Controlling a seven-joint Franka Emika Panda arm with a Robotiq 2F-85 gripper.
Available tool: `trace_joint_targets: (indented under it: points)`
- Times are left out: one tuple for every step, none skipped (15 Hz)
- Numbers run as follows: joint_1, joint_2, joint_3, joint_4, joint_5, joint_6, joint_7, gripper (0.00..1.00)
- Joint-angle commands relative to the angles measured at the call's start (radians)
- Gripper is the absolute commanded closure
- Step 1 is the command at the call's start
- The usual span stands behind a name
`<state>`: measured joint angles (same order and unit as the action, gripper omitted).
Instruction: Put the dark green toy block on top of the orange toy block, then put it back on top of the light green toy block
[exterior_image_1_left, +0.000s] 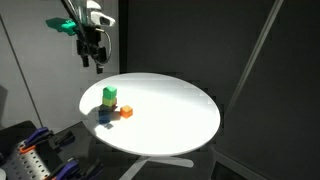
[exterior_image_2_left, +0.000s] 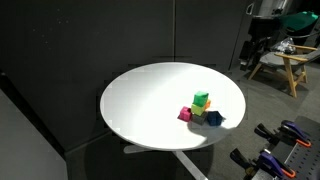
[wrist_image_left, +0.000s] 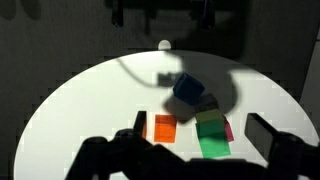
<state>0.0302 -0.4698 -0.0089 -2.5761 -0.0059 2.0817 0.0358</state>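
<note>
Hovering: gripper (exterior_image_1_left: 97, 64) high near the table's (exterior_image_1_left: 180, 120) far left edge, its jaws spread wide in the wrist view, holding nothing.
Blue block (exterior_image_2_left: 215, 118): just beside the stack's base.
Dark green block (exterior_image_1_left: 109, 92): upright atop the light green block (exterior_image_1_left: 110, 103).
Orange block (exterior_image_1_left: 126, 112): just right of the stack.

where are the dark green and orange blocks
dark green toy block (exterior_image_1_left: 109, 94), in an exterior view, on its side face
orange toy block (exterior_image_1_left: 126, 112), in an exterior view, on its top face
</note>
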Motion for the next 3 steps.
trace_joint_targets:
  points:
    - [-0.009,0.0,0.009,0.001,0.004,-0.002,-0.004,0.0]
    - [-0.009,0.0,0.009,0.001,0.004,-0.002,-0.004,0.0]
    - [-0.009,0.0,0.009,0.001,0.004,-0.002,-0.004,0.0]
